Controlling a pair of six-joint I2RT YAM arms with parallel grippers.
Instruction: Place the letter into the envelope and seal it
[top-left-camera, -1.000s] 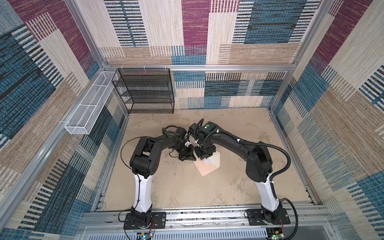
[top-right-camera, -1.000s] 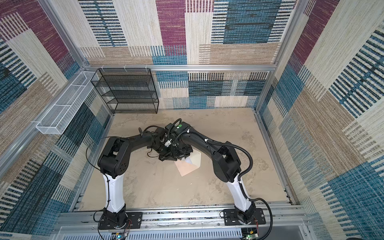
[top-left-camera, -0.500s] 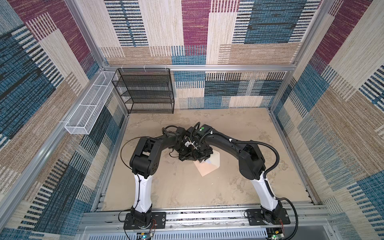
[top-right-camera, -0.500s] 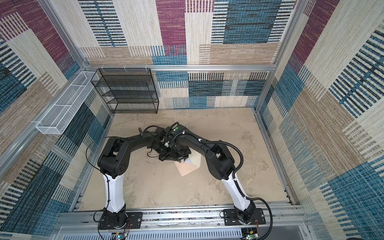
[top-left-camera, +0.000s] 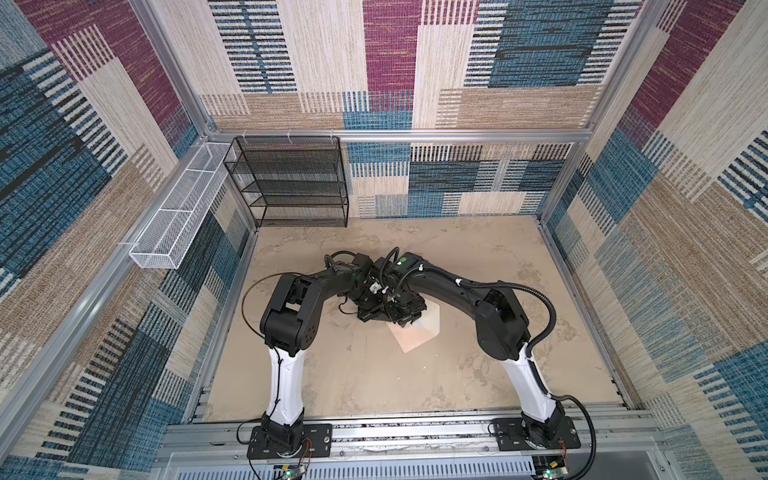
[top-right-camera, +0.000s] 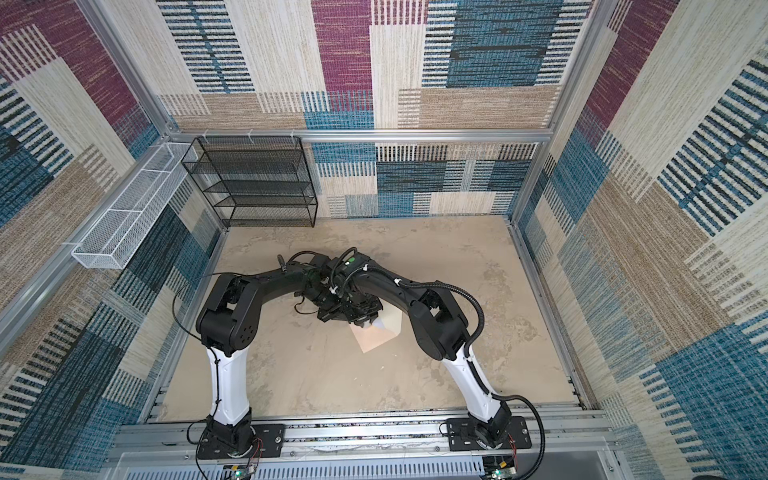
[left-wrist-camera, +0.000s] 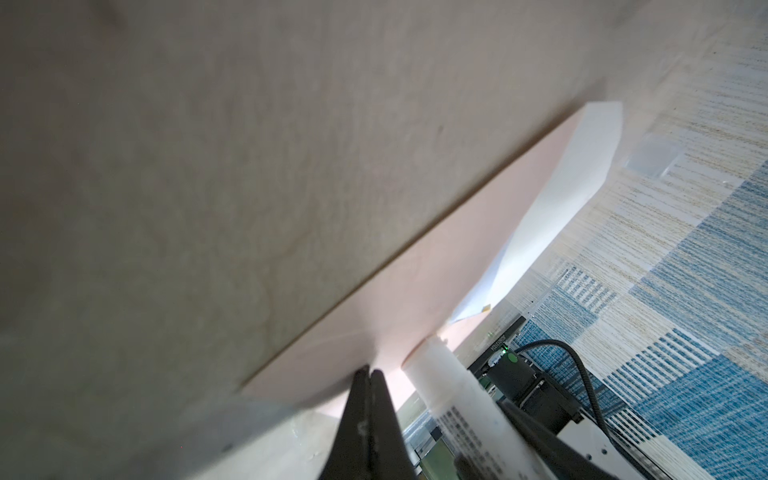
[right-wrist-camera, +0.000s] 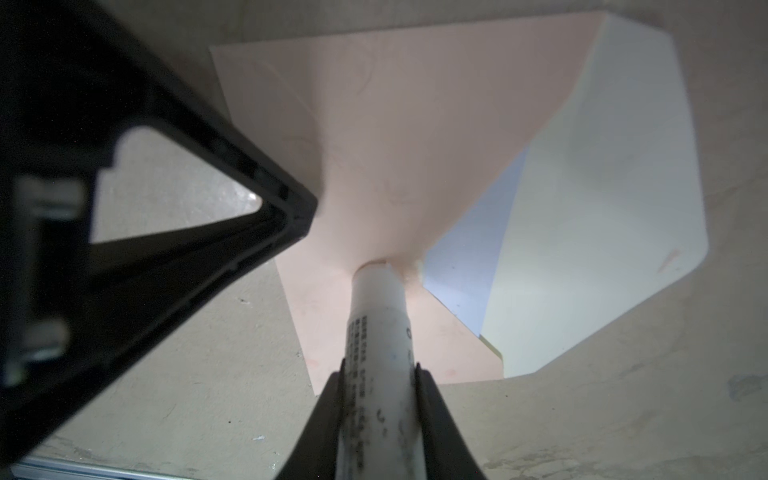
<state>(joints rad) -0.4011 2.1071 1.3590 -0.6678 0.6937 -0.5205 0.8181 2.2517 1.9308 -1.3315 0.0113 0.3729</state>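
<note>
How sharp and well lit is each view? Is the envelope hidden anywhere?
In both top views, sharp and even light, but the arms cover part of the envelope. Left wrist view: soft, near table blurred. Right wrist view: dim, left gripper out of focus, white tube sharper.

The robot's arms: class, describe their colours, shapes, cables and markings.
Both arms match: a white lower link on a black base plate, then bulky black joints and links. A ribbed black hose loops along the right arm; a thin black cable arcs beside the left arm. A green light marks the right wrist. The jaws are slim, black, tapered.
</note>
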